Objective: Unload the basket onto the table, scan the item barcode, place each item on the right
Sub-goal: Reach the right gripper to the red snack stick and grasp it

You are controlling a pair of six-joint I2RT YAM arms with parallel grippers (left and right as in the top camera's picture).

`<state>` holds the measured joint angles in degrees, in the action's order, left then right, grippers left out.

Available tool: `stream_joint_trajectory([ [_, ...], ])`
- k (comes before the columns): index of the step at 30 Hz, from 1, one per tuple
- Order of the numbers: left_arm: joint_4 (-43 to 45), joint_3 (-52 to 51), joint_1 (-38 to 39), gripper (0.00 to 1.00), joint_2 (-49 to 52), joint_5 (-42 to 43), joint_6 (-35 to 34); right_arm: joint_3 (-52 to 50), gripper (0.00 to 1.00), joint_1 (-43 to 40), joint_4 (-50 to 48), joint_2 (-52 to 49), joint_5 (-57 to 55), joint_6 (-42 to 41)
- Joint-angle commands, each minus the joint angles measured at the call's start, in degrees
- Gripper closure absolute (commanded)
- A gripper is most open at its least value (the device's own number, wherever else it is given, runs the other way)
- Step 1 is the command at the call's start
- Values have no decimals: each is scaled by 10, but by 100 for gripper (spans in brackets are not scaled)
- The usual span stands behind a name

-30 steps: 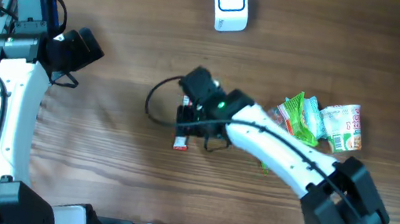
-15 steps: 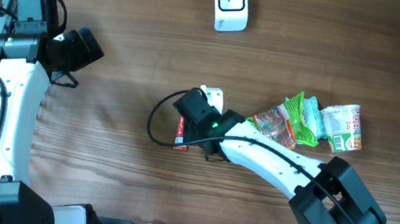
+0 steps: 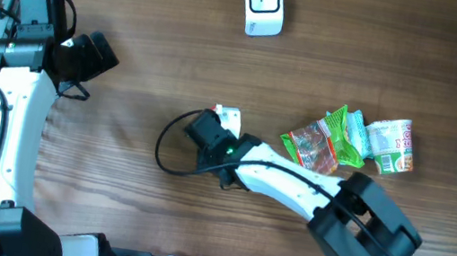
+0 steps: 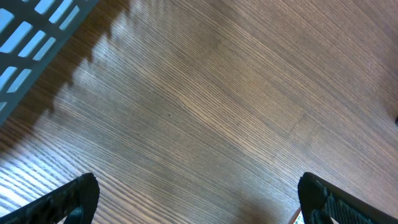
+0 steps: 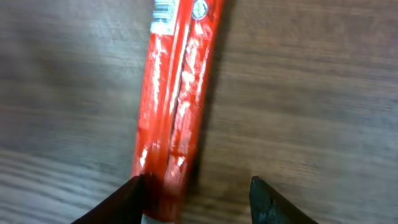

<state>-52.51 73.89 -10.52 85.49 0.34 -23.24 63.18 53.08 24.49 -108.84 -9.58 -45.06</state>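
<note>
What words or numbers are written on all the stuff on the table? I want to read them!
Red packet: white print and a small label, too blurred to read.
Cup: print too small to read.
Green snack packets: print too small to read.
White scanner: no text shows.

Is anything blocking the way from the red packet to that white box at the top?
Nothing visible does. The red packet lies inside the right gripper, and only bare table runs from there up to the white scanner. The snack pile sits off to one side.
</note>
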Motion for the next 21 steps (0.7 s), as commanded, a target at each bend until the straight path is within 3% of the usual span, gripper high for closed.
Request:
stream_joint_trajectory([
  [1,2,4,-2,0,-3,2,5,-7,47,-9,7,-29,-29,-14],
  [9,2,4,-2,0,-3,2,5,-5,46,-64,10,-27,-51,31],
  [15,2,4,-2,0,-3,2,5,9,45,-70,-4,-4,33,89],
  [21,2,4,-2,0,-3,2,5,18,49,-69,26,42,59,44],
])
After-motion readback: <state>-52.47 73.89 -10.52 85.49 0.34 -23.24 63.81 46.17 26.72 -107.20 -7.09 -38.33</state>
